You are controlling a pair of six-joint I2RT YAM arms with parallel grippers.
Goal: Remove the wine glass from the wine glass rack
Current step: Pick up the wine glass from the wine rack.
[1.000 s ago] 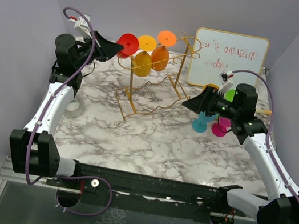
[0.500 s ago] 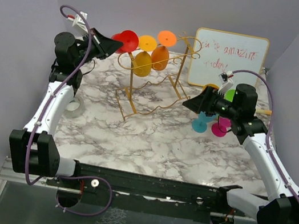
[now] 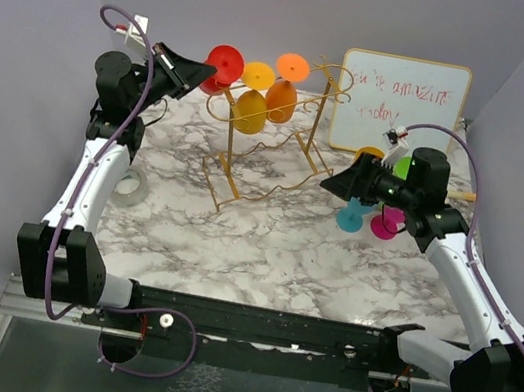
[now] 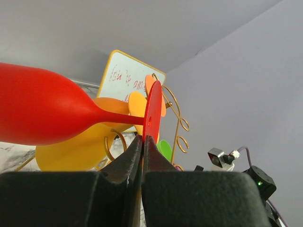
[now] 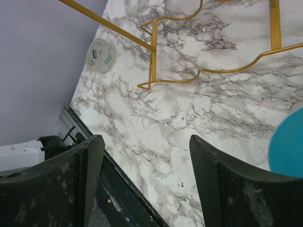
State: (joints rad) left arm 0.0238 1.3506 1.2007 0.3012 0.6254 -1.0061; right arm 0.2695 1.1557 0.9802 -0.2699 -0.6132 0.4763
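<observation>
The gold wire wine glass rack (image 3: 285,149) stands at the back middle of the marble table. A yellow glass (image 3: 250,111) and an orange glass (image 3: 280,100) hang on it. My left gripper (image 3: 201,71) is shut on the round foot (image 4: 152,111) of a red wine glass (image 4: 42,111) and holds it on its side at the rack's left end. The left gripper (image 4: 143,140) pinches the foot's lower rim. Whether the stem still rests in the rail is hidden. My right gripper (image 3: 331,180) is open and empty, hovering right of the rack; it also shows in the right wrist view (image 5: 147,161).
A white-board (image 3: 400,104) stands at the back right. Teal (image 3: 349,218), magenta (image 3: 385,222) and green (image 3: 403,166) glasses stand under my right arm. A tape roll (image 3: 129,188) lies at the left. The rack's feet (image 5: 151,52) spread over the marble.
My left gripper has risen a little and tilted up with the red glass in it. The right arm has barely moved.
</observation>
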